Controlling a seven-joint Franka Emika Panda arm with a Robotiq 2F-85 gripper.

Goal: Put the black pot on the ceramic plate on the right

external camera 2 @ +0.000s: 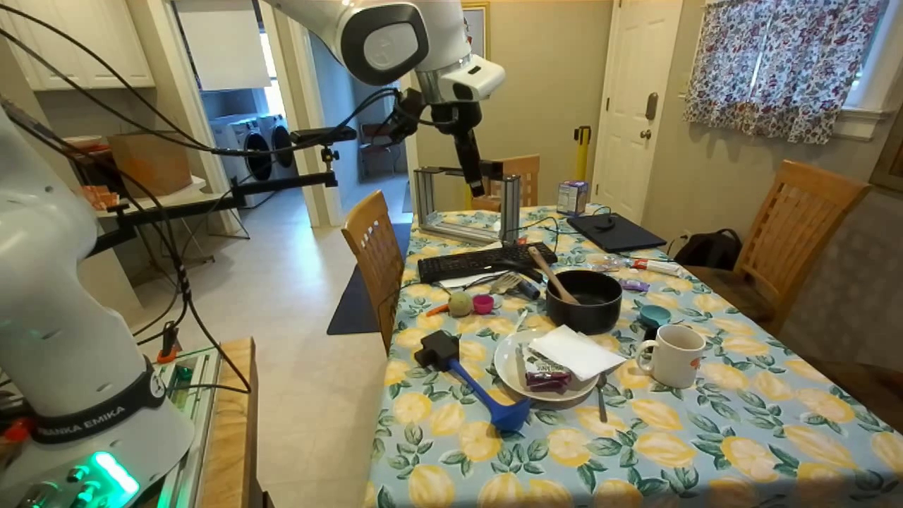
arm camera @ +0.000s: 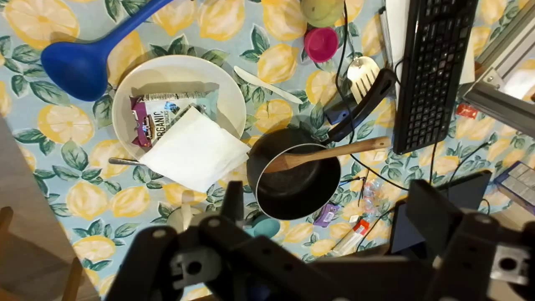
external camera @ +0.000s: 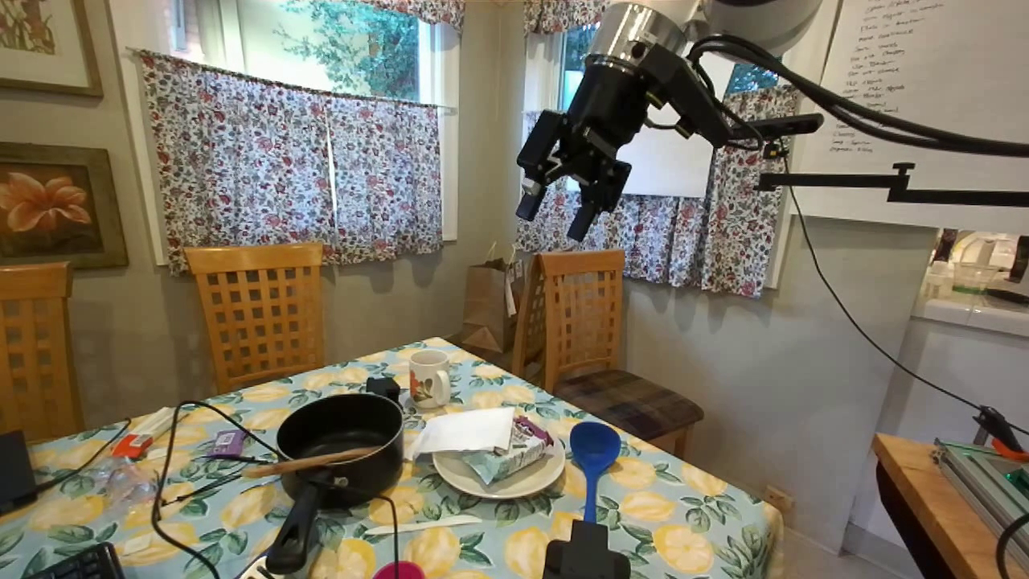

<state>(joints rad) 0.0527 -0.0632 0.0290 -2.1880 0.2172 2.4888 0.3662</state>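
Observation:
The black pot stands upright on the table in both exterior views (external camera: 370,482) (external camera 2: 592,317) and in the wrist view (arm camera: 292,200). It has a black handle, and a wooden spatula (arm camera: 334,152) lies across its rim. The pale ceramic plate (arm camera: 179,69) sits beside it, apart from the pot, and also shows in both exterior views (external camera: 514,490) (external camera 2: 504,363). A snack packet (external camera: 514,454) and a white napkin (arm camera: 194,152) lie on the plate. My gripper (external camera: 555,221) is open and empty, high above the table; its fingers show in the wrist view (arm camera: 328,194).
A blue ladle (external camera 2: 487,398) lies beside the plate. A mug (external camera 2: 674,356) and a small teal bowl (external camera 2: 655,315) stand near the pot. A keyboard (arm camera: 434,75), a metal frame (external camera 2: 511,208), a pink cup (arm camera: 321,44) and loose cables share the table.

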